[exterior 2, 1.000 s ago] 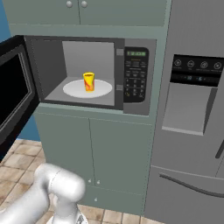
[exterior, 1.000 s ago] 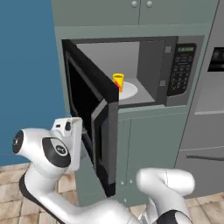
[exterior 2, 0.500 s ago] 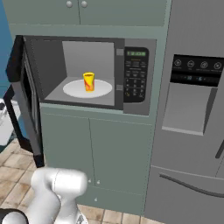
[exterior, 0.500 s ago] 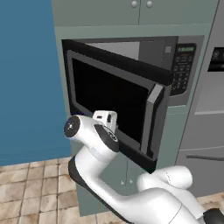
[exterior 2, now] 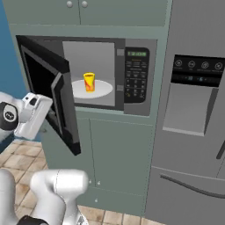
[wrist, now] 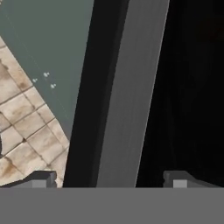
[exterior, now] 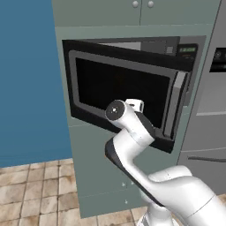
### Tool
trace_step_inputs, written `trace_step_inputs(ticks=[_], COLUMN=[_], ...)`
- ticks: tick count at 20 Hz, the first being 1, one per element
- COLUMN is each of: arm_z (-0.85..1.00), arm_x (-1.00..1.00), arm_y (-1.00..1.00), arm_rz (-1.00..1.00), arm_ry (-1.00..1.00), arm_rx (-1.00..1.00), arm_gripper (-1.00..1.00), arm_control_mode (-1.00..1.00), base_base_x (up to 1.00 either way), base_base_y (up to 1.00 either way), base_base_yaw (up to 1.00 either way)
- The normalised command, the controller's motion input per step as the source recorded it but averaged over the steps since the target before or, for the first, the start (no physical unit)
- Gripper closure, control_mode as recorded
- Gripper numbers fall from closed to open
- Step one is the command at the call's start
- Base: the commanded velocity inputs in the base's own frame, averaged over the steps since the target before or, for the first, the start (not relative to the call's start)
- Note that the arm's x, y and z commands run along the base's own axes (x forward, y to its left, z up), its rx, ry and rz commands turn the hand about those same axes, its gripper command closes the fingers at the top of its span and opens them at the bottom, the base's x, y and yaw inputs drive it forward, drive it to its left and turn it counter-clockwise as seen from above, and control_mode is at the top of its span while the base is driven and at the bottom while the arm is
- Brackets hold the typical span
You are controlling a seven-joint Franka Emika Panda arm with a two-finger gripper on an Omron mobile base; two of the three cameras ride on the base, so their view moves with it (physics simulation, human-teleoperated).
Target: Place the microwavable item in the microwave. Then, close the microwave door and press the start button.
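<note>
Grey-green cabinetry filled the wall, with a blue wall to one side, a tiled floor below and a grey refrigerator beside the cabinets. Set into the cabinetry was the microwave, its grey interior lit. On the white turntable inside stood the small yellow cup — upright, near the turntable's middle, with a red-orange mark on its side. We saw the keypad panel with its green display just beside the cavity.

The microwave door stood partly swung, neither fully open nor closed; in the left base view the door hid most of the cavity, its bar handle at the free edge. The gripper lay against the outer face of the door, its fingertips spread wide — nothing between them. In the right base view the hand sat just in front of the door, near its lower half.
</note>
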Motion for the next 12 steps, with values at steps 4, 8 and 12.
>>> trace_step_inputs(ticks=[4, 8, 12], arm_z=[0.27, 0.26, 0.18], arm_x=[0.34, 0.27, 0.22], arm_y=[-0.49, -0.52, -0.42], arm_rz=[0.0, 0.0, 0.0], arm_ry=[0.0, -0.01, 0.0], arm_rx=[0.04, 0.02, 0.01], arm_gripper=[-1.0, -1.0, -1.0], arm_control_mode=[-1.0, -1.0, -1.0], base_base_x=[0.0, 0.0, 0.0], base_base_y=[0.0, 0.0, 0.0], base_base_yaw=[0.0, 0.0, 0.0])
